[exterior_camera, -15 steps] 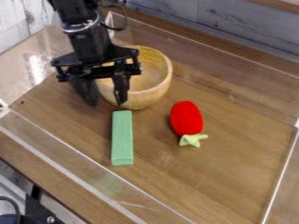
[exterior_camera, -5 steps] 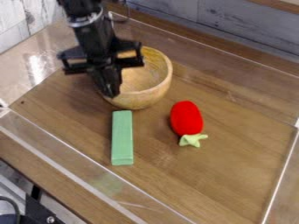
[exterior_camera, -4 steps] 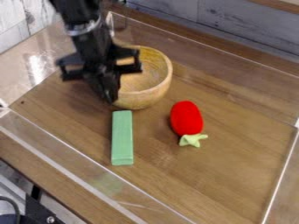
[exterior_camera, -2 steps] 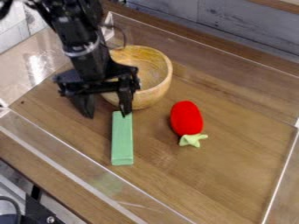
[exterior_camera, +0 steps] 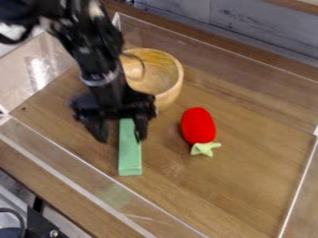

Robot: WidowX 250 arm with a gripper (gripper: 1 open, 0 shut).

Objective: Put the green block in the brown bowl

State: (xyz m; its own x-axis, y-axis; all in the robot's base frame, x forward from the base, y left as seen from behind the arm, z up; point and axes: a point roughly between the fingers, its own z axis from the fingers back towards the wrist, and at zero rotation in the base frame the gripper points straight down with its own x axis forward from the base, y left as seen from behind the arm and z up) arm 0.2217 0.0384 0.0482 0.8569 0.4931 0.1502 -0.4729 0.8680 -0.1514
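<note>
The green block (exterior_camera: 130,156), a flat light-green bar, lies lengthwise on the wooden table in front of the brown bowl (exterior_camera: 162,76). My gripper (exterior_camera: 121,128) points down over the block's far end, open. One dark finger stands left of the bar and the other at its right edge, so the fingers straddle it. Whether they touch the block I cannot tell. The arm hides the bowl's left side and the block's top end.
A red strawberry-like toy (exterior_camera: 198,125) with a green leaf lies to the right of the block. Clear raised walls (exterior_camera: 74,191) border the table at the front and sides.
The gripper stayed open, and moved down and toward the camera until its fingers straddle the block's far end. The block, bowl and toy stayed put.
</note>
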